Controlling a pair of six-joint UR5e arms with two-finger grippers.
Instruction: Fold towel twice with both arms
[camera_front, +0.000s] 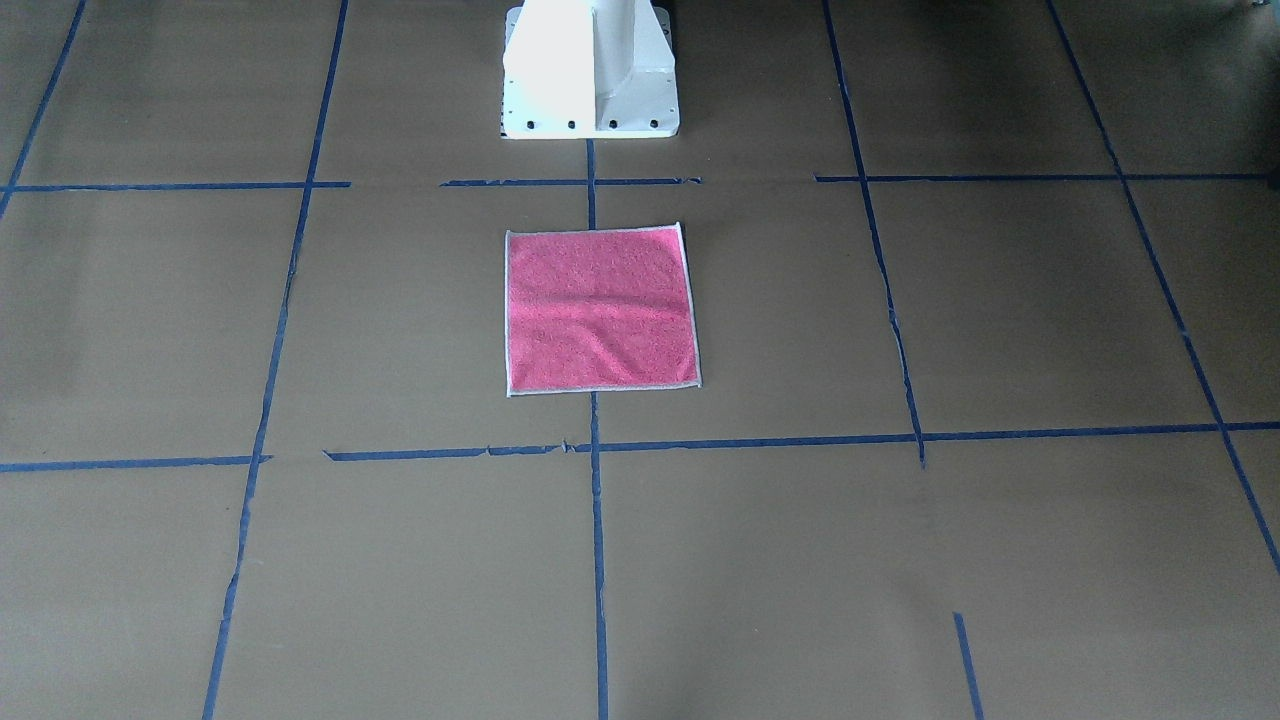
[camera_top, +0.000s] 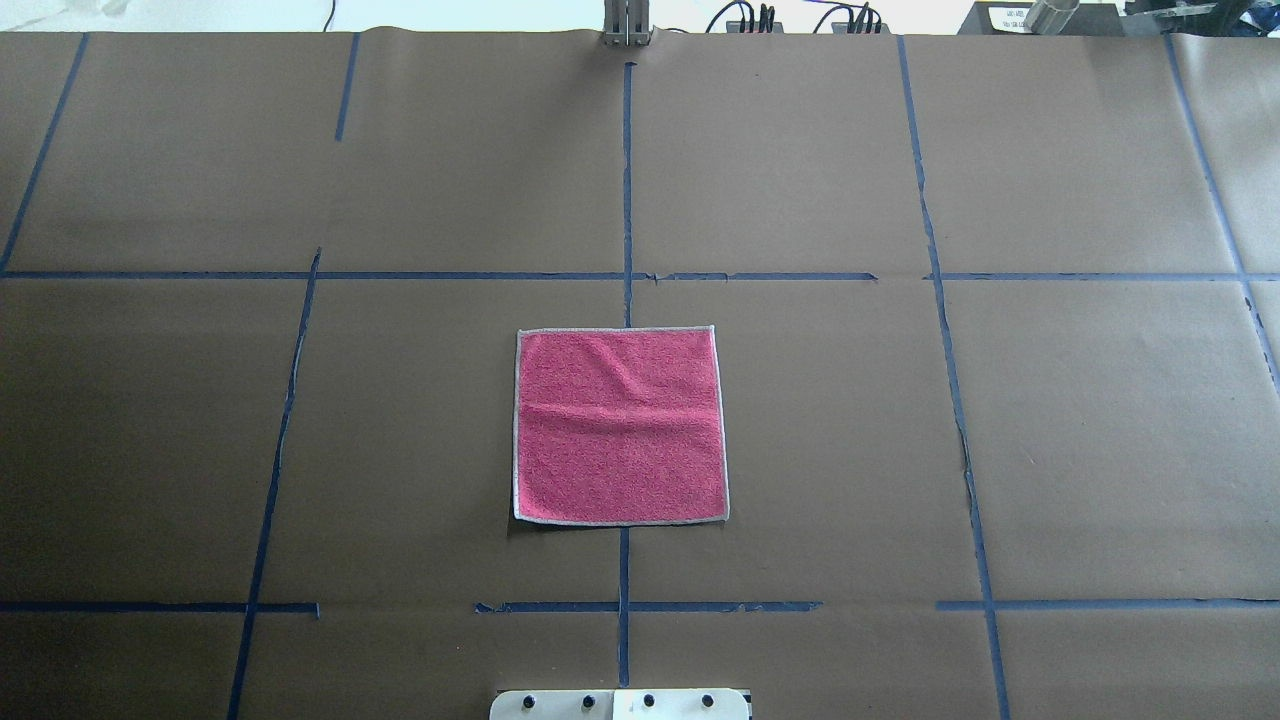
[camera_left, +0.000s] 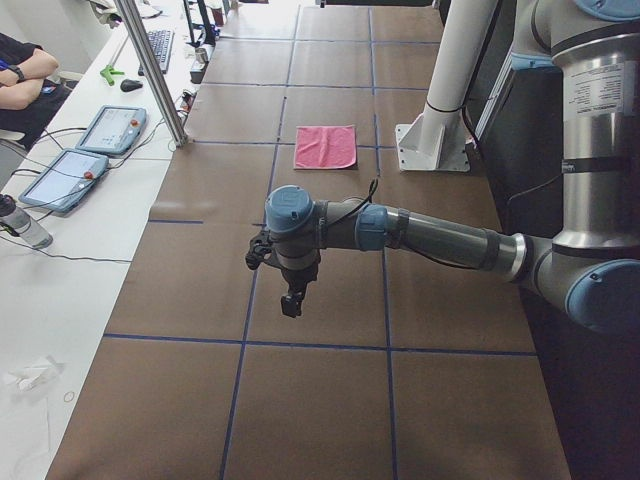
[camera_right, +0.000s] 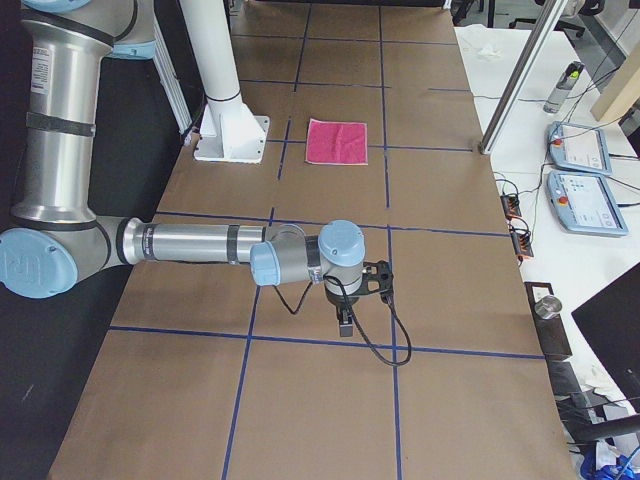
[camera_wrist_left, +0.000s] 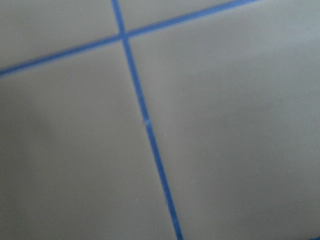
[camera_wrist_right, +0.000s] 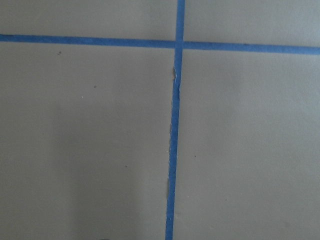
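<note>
The towel (camera_top: 620, 425) lies flat and unfolded, pink face up with a whitish border, in the table's middle in front of the pedestal; it also shows in the front-facing view (camera_front: 598, 310), the left view (camera_left: 325, 147) and the right view (camera_right: 337, 141). My left gripper (camera_left: 290, 305) hangs far from it toward the table's left end, seen only in the left view, so I cannot tell its state. My right gripper (camera_right: 345, 325) hangs far off toward the right end, seen only in the right view, state unclear. Both wrist views show only bare brown paper and blue tape.
The white pedestal base (camera_front: 590, 75) stands just behind the towel. Brown paper with blue tape lines (camera_top: 625, 190) covers the table. Teach pendants (camera_left: 85, 150) and a metal post (camera_left: 150, 70) stand on the operators' side; a person's arm (camera_left: 25, 65) shows there.
</note>
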